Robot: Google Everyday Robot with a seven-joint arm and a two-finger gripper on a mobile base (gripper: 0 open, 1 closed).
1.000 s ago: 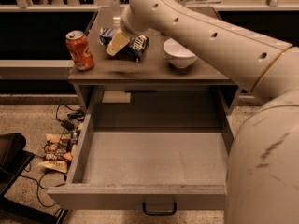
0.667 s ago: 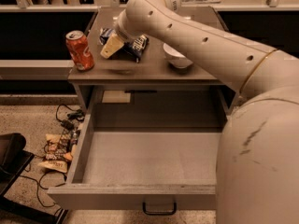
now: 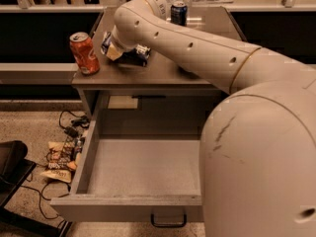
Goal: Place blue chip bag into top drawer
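Note:
The blue chip bag (image 3: 136, 56) lies crumpled on the grey counter top (image 3: 163, 73), right of an orange soda can. My gripper (image 3: 114, 49) is at the end of the long white arm and sits right over the bag's left end, hiding part of it. The top drawer (image 3: 143, 167) is pulled wide open below the counter. Its grey inside is bare, and its dark handle (image 3: 169, 222) shows at the front panel's middle. My arm covers the right side of the drawer.
An orange soda can (image 3: 84, 53) stands at the counter's left edge. A blue soda can (image 3: 178, 13) stands at the back. Tan wrappers and cables (image 3: 61, 157) lie on the floor left of the drawer. A black object (image 3: 12, 164) sits at far left.
My arm has swung further across the view and now hides the white bowl and the drawer's right side. The gripper stays on the chip bag's left end. The blue can has come into view.

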